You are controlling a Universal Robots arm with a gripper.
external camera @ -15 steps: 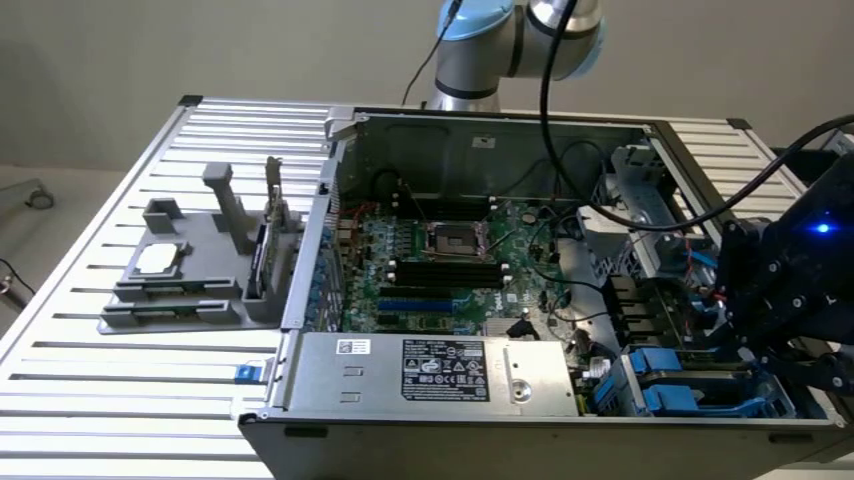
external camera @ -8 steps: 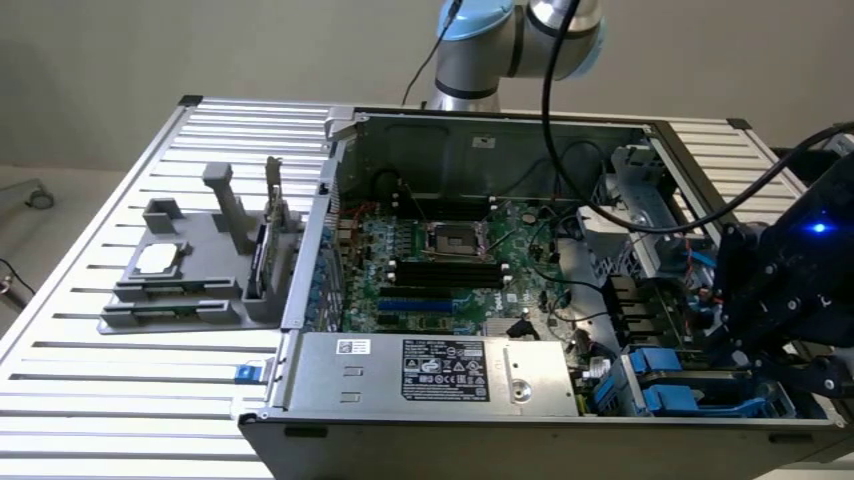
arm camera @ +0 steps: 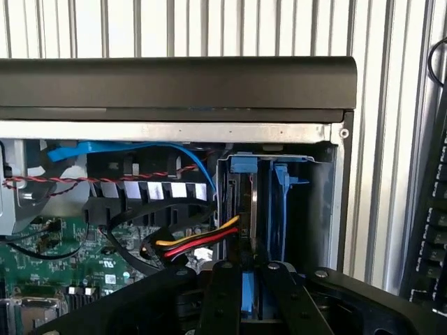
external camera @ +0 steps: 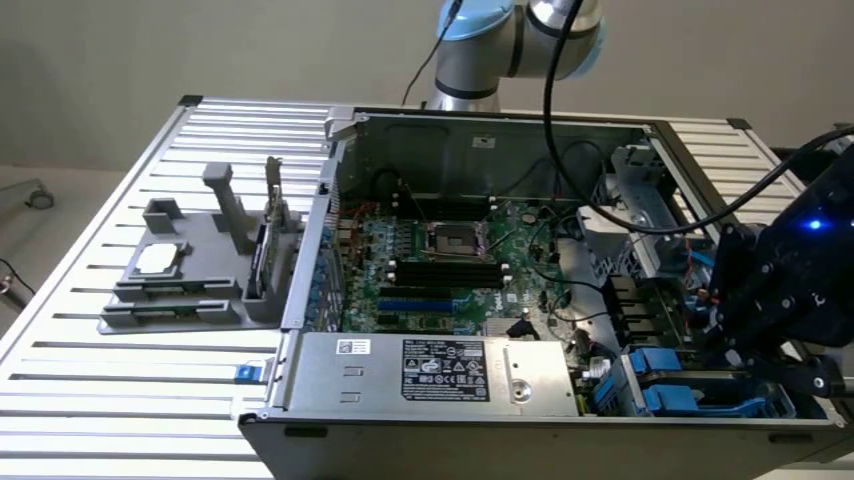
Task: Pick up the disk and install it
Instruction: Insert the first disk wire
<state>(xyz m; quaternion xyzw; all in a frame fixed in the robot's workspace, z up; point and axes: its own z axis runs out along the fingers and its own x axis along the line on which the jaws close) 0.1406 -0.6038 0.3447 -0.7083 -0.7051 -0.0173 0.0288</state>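
Slatted metal table [external camera: 80, 400] with an open computer case [external camera: 441, 140] on it.
At the case's drive bay [arm camera: 314, 209], the gripper [arm camera: 250, 273] has its fingers narrow, pinching the disk [arm camera: 251, 296] by its blue-railed edge. The disk stands on edge between them, reaching into the bay beside the case's outer wall.
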